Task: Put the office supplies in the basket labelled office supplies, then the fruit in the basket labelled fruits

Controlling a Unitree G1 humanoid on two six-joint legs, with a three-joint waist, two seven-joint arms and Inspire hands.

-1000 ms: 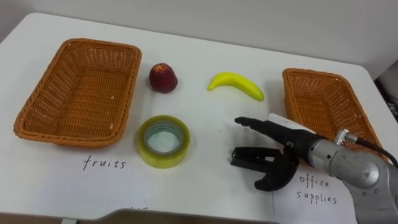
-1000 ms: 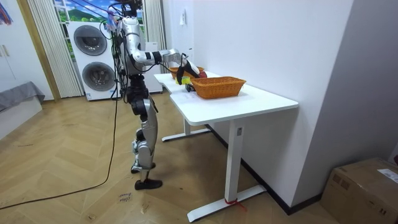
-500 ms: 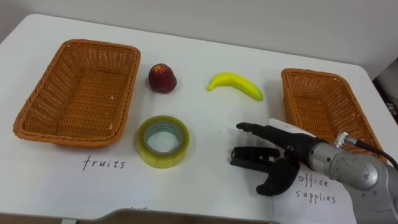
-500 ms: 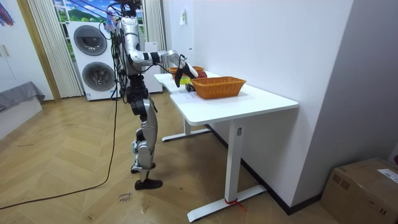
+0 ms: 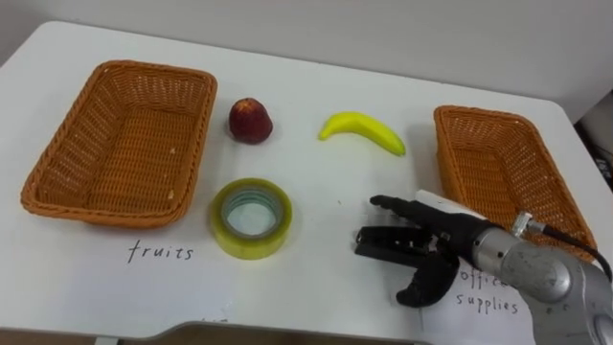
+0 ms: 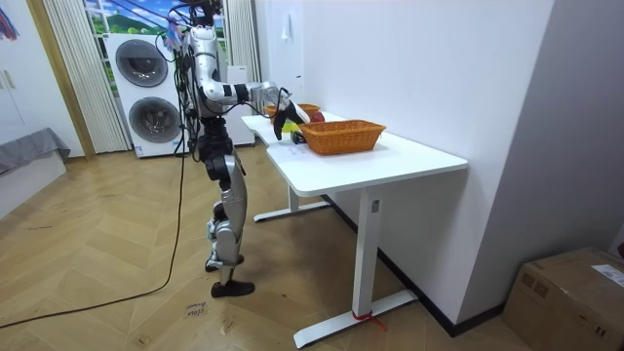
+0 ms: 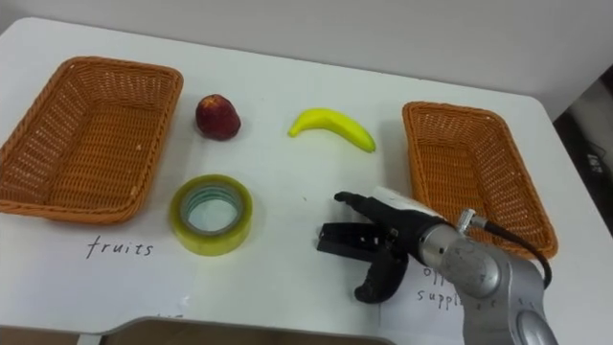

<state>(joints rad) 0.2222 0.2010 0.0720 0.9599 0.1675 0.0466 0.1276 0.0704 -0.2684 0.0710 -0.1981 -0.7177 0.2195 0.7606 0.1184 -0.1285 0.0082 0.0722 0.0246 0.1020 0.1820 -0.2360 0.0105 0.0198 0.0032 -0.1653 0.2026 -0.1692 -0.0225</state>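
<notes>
A small black office item [image 5: 376, 242], perhaps a clip or stapler, lies on the white table right of centre. My right hand [image 5: 439, 236] reaches in from the lower right and hovers just over it, open, fingers stretched across its top and thumb hanging on the near side. A red apple [image 5: 250, 120] and a yellow banana [image 5: 362, 130] lie at the back middle. In front of the apple rests a roll of yellowish tape [image 5: 251, 218]. The fruit basket [image 5: 113, 215] stands empty on the left, the office-supplies basket [image 5: 458, 177] empty on the right.
A handwritten "fruits" label [image 5: 161, 252] sits before the left basket, and a paper label [image 5: 487, 293] for office supplies lies under my right forearm. In the room view I stand at the table's long side, with washing machines [image 6: 151, 88] behind.
My right hand has sunk a little and drawn toward the near edge, so its fingers now lie closer over the black item. Nothing on the table has moved.
</notes>
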